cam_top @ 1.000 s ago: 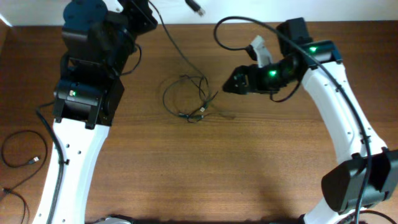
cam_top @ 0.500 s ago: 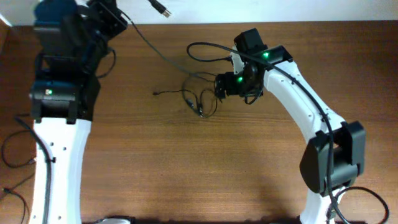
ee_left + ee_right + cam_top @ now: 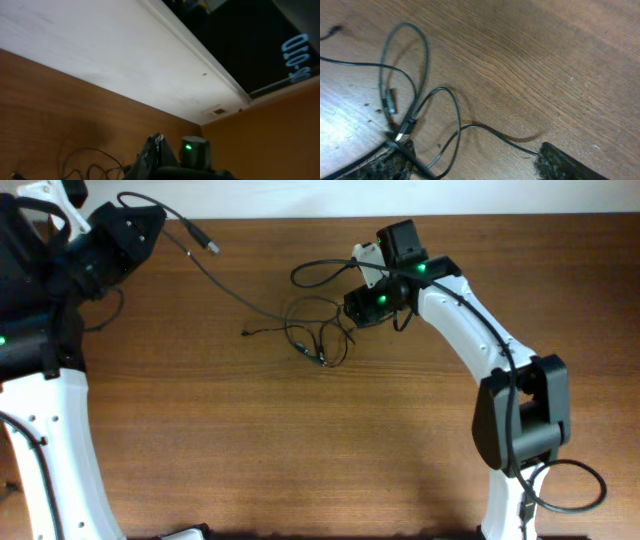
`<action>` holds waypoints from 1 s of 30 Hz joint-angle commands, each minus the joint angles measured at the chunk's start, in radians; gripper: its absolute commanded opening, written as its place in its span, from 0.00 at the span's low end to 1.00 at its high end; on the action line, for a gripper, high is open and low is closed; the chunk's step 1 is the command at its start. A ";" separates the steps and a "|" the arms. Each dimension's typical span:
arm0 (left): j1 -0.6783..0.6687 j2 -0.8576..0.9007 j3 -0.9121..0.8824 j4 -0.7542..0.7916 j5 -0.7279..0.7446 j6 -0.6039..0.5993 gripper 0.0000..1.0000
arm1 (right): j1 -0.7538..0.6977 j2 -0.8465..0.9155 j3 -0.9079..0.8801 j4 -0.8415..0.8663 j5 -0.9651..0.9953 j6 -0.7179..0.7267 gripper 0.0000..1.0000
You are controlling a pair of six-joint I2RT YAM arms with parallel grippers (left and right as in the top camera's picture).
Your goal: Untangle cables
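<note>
The cables (image 3: 318, 340) lie as a small tangle of thin black loops on the wooden table, back centre. One strand runs up-left from the tangle to my left gripper (image 3: 150, 222), which is shut on it; its silver-tipped plug (image 3: 210, 247) hangs free beside the gripper. My right gripper (image 3: 352, 310) sits at the tangle's right edge. In the right wrist view its jaws (image 3: 472, 150) are wide open with cable loops (image 3: 445, 100) lying between and ahead of them, and a silver plug (image 3: 402, 129) by the left finger. The left wrist view shows cable loops (image 3: 85, 159) only dimly.
A thicker black arm cable (image 3: 320, 268) loops above the tangle beside the right arm. A loose thin cable end (image 3: 247, 332) lies left of the tangle. The table's back edge meets a white wall (image 3: 100, 60). The wooden table (image 3: 300, 450) extends toward the front.
My left arm has swung left, taking the cable and its plug with it, so the strand stretches further. My right gripper has moved left to the tangle, which has shifted slightly.
</note>
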 commanded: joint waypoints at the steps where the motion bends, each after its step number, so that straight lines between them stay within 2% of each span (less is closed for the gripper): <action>1: 0.057 -0.017 0.011 0.000 0.167 0.018 0.00 | -0.007 0.044 0.015 0.013 0.024 -0.021 0.73; 3: 0.080 -0.021 0.011 -0.001 0.182 0.011 0.00 | -0.018 0.064 0.015 0.027 0.026 -0.022 0.51; 4: 0.084 -0.021 0.011 -0.003 0.185 0.011 0.00 | -0.024 0.064 0.015 0.031 0.026 -0.006 0.34; 5: 0.084 -0.021 0.011 -0.004 0.183 0.011 0.00 | -0.039 0.063 0.016 0.035 0.026 0.035 0.11; 6: 0.084 -0.021 0.011 -0.008 0.158 0.012 0.00 | -0.063 0.058 0.023 0.032 0.025 0.095 0.04; 8: 0.084 -0.021 0.011 -0.023 0.013 0.029 0.00 | -0.119 0.028 0.058 -0.021 0.009 0.178 0.04; 9: 0.082 -0.021 0.011 -0.045 -0.100 0.049 0.00 | -0.141 0.012 0.079 -0.053 -0.003 0.187 0.04; 10: 0.080 -0.021 0.011 -0.086 -0.288 0.066 0.00 | -0.188 -0.032 0.129 -0.126 -0.037 0.187 0.04; 12: 0.080 -0.015 0.011 -0.131 -0.496 0.084 0.00 | -0.247 -0.097 0.201 -0.231 -0.039 0.187 0.04; 14: 0.080 0.002 0.011 -0.144 -0.747 0.156 0.00 | -0.327 -0.169 0.291 -0.366 -0.023 0.188 0.04; 16: 0.080 0.017 0.011 -0.146 -0.925 0.159 0.00 | -0.422 -0.210 0.378 -0.499 -0.021 0.196 0.04; 21: 0.080 0.057 0.011 -0.146 -1.104 0.209 0.00 | -0.662 -0.224 0.446 -0.654 0.000 0.237 0.04; 24: 0.081 0.088 0.011 -0.142 -1.137 0.216 0.00 | -0.789 -0.222 0.445 -0.685 0.000 0.251 0.04; 26: 0.080 0.095 0.011 -0.123 -1.163 0.221 0.00 | -0.822 -0.222 0.445 -0.699 0.018 0.269 0.04; 30: 0.081 0.095 0.011 0.021 -1.361 0.319 0.00 | -0.833 -0.194 0.444 -0.721 0.222 0.346 0.04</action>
